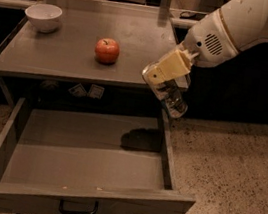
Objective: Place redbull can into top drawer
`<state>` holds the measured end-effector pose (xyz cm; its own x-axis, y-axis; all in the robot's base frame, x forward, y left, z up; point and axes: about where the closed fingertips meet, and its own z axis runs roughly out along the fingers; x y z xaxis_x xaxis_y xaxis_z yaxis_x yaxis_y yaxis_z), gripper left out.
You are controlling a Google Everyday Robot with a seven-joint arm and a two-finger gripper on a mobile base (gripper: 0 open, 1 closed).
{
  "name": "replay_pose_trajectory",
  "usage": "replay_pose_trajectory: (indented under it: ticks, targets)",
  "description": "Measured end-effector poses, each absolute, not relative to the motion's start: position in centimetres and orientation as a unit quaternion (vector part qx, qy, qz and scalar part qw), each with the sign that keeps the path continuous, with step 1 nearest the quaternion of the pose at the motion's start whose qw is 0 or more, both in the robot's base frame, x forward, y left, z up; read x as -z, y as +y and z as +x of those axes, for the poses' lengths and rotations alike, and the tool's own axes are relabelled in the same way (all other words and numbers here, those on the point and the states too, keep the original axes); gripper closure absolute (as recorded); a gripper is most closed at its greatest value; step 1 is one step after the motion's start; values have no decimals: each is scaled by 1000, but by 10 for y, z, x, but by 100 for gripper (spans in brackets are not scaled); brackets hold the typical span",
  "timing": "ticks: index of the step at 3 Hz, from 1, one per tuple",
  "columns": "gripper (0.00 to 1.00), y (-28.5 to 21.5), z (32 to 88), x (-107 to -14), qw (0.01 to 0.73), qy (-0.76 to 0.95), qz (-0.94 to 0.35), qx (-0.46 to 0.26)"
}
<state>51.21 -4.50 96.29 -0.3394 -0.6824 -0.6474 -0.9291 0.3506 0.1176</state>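
The redbull can (173,98) is a slim silvery can, tilted, held in my gripper (165,76), which is shut on it. The can hangs in the air just in front of the tabletop's right front corner, over the right wall of the top drawer (79,196). That drawer is pulled wide open below the table, with a flat grey front panel and a small black handle (78,208). A dark shadow of the can falls on the drawer's back right floor. My white arm reaches in from the upper right.
On the grey tabletop (46,54) a red apple (107,50) sits near the middle and a white bowl (43,16) at the back left. Speckled floor lies to the right of the drawer. Chair and table legs stand behind.
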Motion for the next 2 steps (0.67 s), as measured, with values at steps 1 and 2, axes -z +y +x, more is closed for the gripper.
replay_pose_trajectory:
  ticks: [1, 2]
  targets:
    - [100, -45, 512, -963, 254, 782, -516, -243]
    - [100, -38, 506, -940, 240, 780, -516, -260]
